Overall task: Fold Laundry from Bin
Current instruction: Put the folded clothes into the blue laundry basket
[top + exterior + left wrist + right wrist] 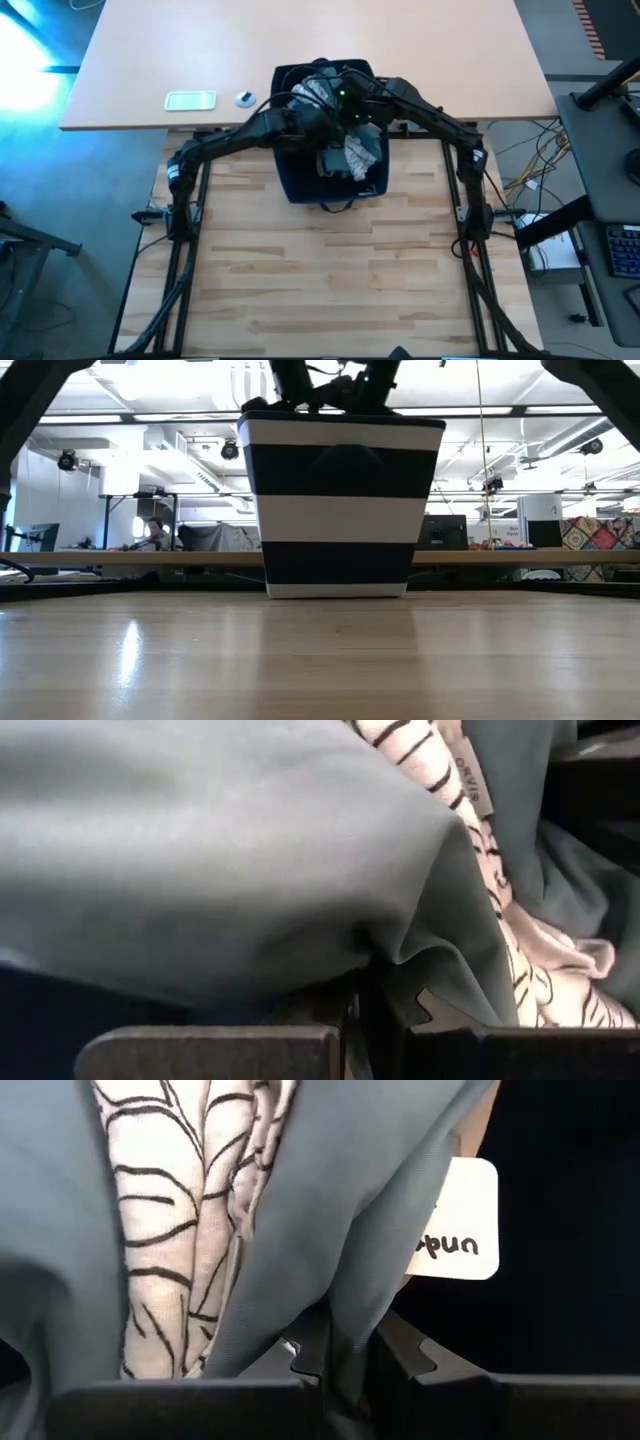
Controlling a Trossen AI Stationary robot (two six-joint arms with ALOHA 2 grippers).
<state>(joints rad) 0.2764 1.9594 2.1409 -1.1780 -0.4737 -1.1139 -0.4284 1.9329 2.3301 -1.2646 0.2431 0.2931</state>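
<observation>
The navy bin with white stripes stands at the far middle of the wooden table. Laundry fills it: a teal-grey garment and a white garment with black lines. Both arms reach down into the bin's top. My left gripper and my right gripper are each shut on teal cloth. A white tag hangs beside the right gripper's cloth. My left gripper pinches a bunched fold of the teal garment between its two fingers, coming slanting down from above the bin. The cloth billows over the fingers and hides how many layers are caught. My right gripper pinches a hanging fold of the teal garment between its two fingers, slanting down into the bin. The cloth runs up from the fingers in long creases, with the patterned garment lying against it.
A pale table beyond the far edge carries a flat green thing and a small round thing. The wooden table's near half lies open. A person sits far off in the room.
</observation>
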